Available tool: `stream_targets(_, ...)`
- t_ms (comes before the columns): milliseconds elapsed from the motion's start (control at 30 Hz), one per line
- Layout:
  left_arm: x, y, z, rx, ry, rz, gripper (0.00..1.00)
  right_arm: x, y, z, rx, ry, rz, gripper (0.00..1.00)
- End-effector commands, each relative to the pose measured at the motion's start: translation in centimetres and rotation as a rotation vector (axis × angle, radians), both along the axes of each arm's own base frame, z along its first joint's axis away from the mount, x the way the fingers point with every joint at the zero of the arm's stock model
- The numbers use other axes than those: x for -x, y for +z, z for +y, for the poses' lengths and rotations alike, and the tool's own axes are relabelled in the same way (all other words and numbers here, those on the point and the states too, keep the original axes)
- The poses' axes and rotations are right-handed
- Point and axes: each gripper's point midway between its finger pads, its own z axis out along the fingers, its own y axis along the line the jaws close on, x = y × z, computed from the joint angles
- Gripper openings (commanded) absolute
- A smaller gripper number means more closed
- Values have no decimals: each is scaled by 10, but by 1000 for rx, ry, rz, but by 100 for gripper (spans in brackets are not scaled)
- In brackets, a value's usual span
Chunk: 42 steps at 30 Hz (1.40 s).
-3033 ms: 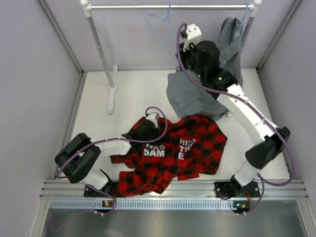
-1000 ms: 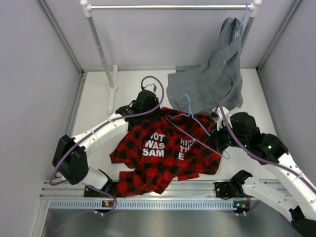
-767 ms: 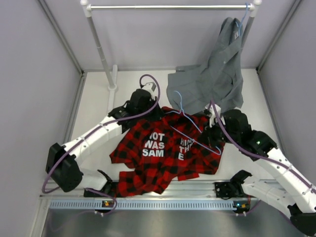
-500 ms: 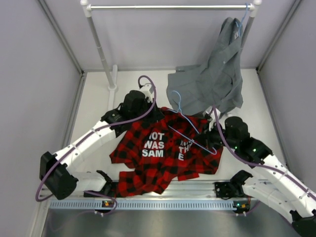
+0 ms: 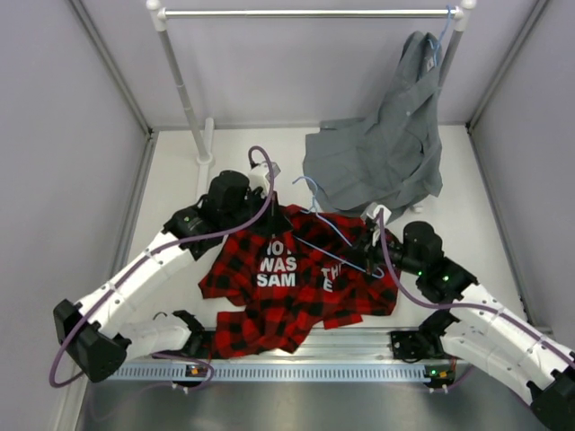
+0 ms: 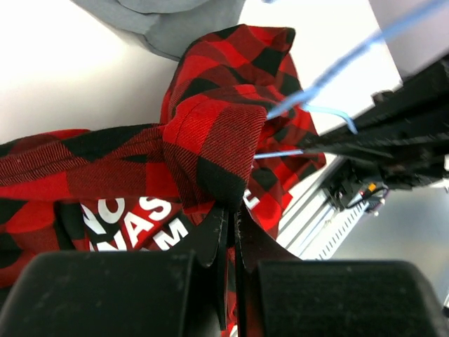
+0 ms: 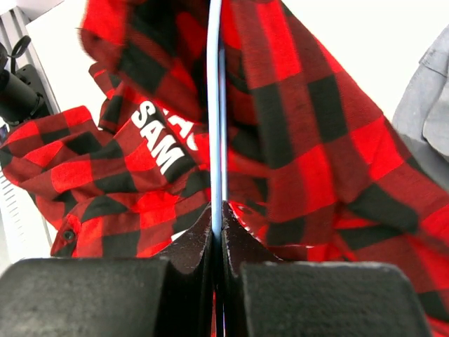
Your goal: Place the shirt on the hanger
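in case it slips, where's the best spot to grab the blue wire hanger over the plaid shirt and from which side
Probably take the hanger on its straight wire at the right end, coming from the right, where the right gripper is shut on it. That stretch is bare and straight; the other end meets the shirt fold the left gripper pinches.

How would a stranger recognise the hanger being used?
On the white table lies a red-and-black plaid shirt. The hanger is the thin light-blue wire slanting over it, pinched by the right gripper; the other blue hanger, on the rail, carries a grey shirt.
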Motion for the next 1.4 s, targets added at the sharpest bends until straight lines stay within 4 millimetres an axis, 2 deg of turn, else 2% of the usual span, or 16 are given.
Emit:
stream_targets(0,19,37,4,52,-74,-73,0,-9,36,15,-90,46,-147,0)
stream_targets(200,32,45,13,25,-102,-87,0,-23,48,10,-111,-32,-194,0)
stream_targets(333,39,46,9,0,-152,-85,0,-36,50,-1,-34,-86,-265,0)
stream_targets(400,47,52,4,-3,-198,-93,0,-33,52,-1,-8,-60,-275,0)
stream_targets(467,54,54,-2,-18,-238,-108,0,-18,56,7,-12,45,-299,0)
stream_targets(533,55,61,-5,-28,-245,-129,0,-12,49,7,7,85,-288,0)
stream_targets(600,58,65,-10,-39,-254,-136,0,-7,52,8,-13,102,-310,0)
stream_targets(667,55,66,-12,-58,-237,-142,0,2,59,9,-76,126,-356,0)
stream_targets(700,55,65,-12,-63,-231,-137,0,7,75,12,-155,135,-393,0)
stream_targets(733,49,65,-11,-79,-198,-145,0,10,71,13,-180,140,-390,0)
stream_targets(833,38,62,-4,-111,-122,-149,0,18,91,10,-279,133,-424,0)
stream_targets(933,34,66,2,-131,-84,-154,0,19,101,7,-380,94,-432,0)
stream_targets(1067,46,81,-11,-90,-153,-167,0,24,105,11,-480,115,-413,0)
stream_targets(1200,60,97,-33,-67,-230,-196,0,25,99,23,-459,179,-377,0)
stream_targets(1233,62,96,-40,-74,-247,-192,0,25,98,24,-460,182,-375,0)
stream_targets(1367,81,99,-58,-80,-319,-208,0,22,108,14,-525,109,-420,0)
